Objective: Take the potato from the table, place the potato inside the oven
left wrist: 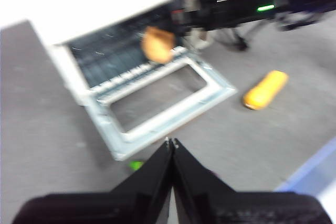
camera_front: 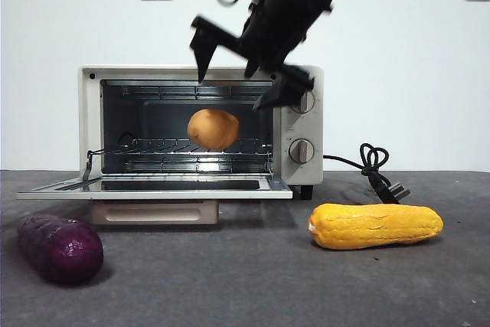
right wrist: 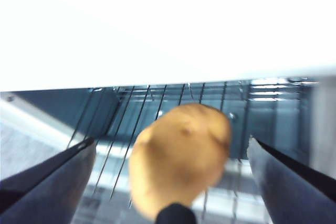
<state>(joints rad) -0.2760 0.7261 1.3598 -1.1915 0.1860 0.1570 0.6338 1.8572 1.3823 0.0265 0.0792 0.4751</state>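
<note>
The potato (camera_front: 213, 129) sits on the wire rack (camera_front: 184, 145) inside the oven (camera_front: 200, 128), whose door (camera_front: 157, 187) lies folded down flat over the counter (camera_front: 253, 266). The right end effector (camera_front: 249, 63) hangs above the oven's open mouth, jaws spread wide and holding nothing, the potato lying free between them in its wrist view. The left end effector (left wrist: 171, 144) waits well back over the counter, jaws pressed together and empty. The potato looks firm, dense and fairly heavy, with smooth skin that could slip; its rounded shape suggests it may roll on the rack. Any further grip would best fall across its widest middle. A purple eggplant and a yellow vegetable (camera_front: 374, 225) lie on the counter in front.
</note>
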